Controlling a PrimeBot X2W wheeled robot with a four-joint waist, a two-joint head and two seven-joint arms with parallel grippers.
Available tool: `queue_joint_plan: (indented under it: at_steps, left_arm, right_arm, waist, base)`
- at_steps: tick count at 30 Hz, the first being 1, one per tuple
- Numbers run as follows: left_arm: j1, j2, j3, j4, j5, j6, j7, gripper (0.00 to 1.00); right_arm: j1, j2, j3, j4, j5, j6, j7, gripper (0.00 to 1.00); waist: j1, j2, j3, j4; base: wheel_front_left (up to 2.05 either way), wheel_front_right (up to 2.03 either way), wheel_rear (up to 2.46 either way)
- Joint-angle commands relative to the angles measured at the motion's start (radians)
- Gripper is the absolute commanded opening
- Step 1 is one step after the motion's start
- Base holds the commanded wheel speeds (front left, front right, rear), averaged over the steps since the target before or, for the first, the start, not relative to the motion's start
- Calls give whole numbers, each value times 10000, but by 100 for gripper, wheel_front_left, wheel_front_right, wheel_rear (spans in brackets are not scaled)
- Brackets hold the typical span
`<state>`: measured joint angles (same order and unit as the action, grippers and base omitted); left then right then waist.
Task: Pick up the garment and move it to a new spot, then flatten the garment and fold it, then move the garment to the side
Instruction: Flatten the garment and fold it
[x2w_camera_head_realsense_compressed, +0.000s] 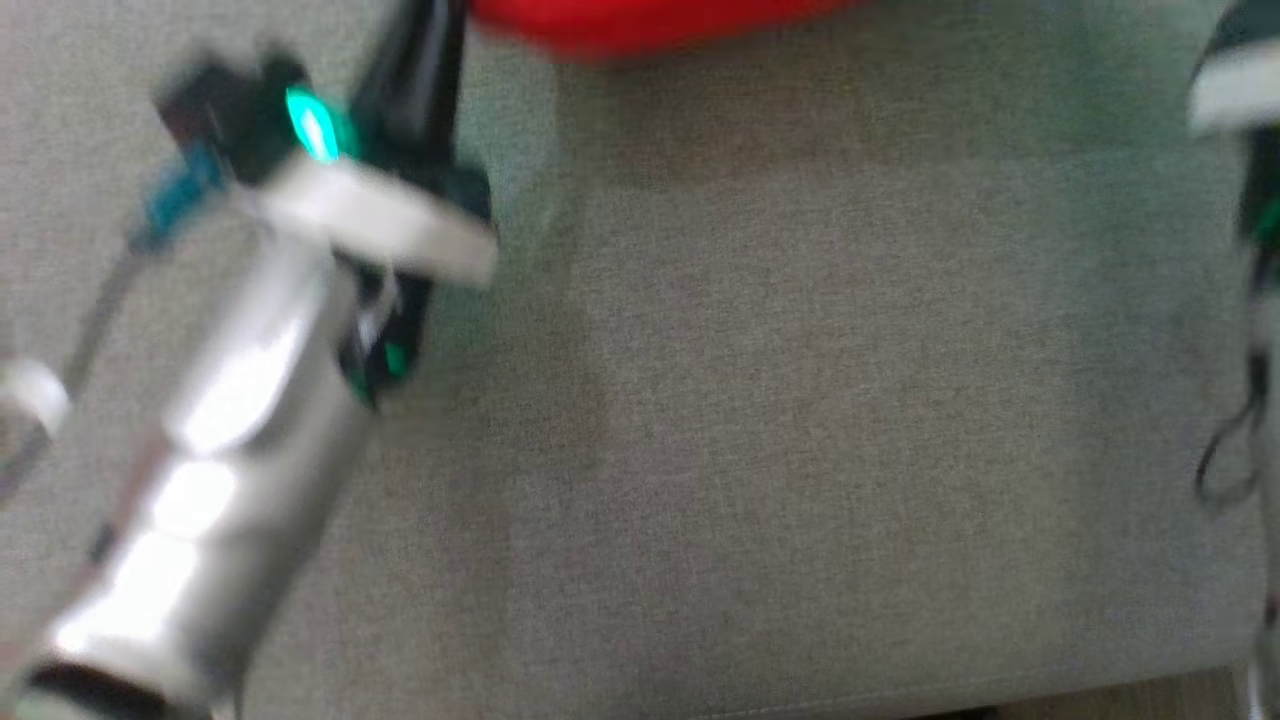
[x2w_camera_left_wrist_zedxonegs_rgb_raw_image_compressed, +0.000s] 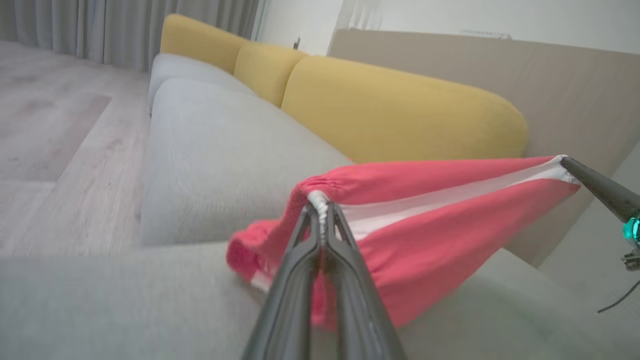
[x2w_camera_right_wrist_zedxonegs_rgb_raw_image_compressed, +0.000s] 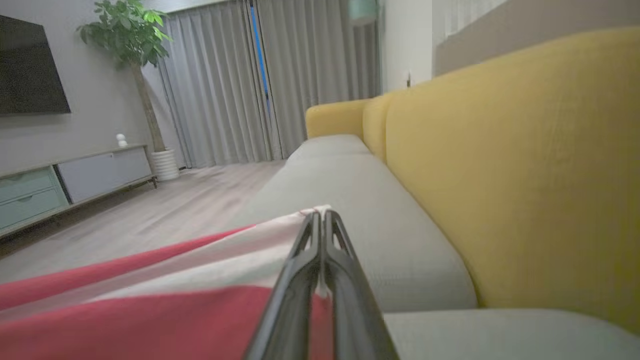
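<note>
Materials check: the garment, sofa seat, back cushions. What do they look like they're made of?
The garment: thin matte knit, probably synthetic jersey; it drapes and gathers where pinched. The sofa seat: grey woven upholstery with a fine matte weave. The back cushions: mustard woven fabric, matte, rounded as if padded.

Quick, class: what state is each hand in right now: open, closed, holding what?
Left hand: closed on the garment's white trim.
Right hand: closed on the garment's white edge.
</note>
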<state>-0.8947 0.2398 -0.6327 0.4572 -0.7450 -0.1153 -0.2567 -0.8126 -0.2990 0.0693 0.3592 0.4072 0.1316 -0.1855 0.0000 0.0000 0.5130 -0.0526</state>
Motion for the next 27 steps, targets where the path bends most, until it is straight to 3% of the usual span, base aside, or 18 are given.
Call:
queue_joint_plan:
  at_steps: [1, 6, 10, 18, 27]
  left_arm:
    - [174, 214, 548, -522, 279, -25, -49, 0]
    - [2447, 41, 850, -1288, 1480, -24, -50, 0]
    - [4027, -122, 958, -1645, 1798, 18, -50, 0]
    - [6250, 157, 815, -2206, 1182, 34, 133, 0]
    - [8321, 749, 461, -4816, 200, 388, 1646, 0]
  right_arm:
    - [410, -36, -78, -578, 146, -9, 91, 0]
    - [3000, 44, -385, -1757, 622, -9, 864, 0]
    - [5054, 105, -613, -3018, 824, -9, 1568, 0]
    - [8239, 510, -1344, -5605, 884, -9, 2646, 0]
    - [9951, 1199, -2712, -7889, 760, -9, 3674, 0]
  waist:
    - [0, 0, -170, 3]
    - [0, 0, -782, 80]
    - [0, 0, -1303, 68]
    - [0, 0, -2335, -79]
    - [0, 0, -2918, 10]
  base:
    - [0, 0, 0]
    - [0, 0, 0]
    - [0, 0, 0]
    - [0, 0, 0]
    - [0, 0, 0]
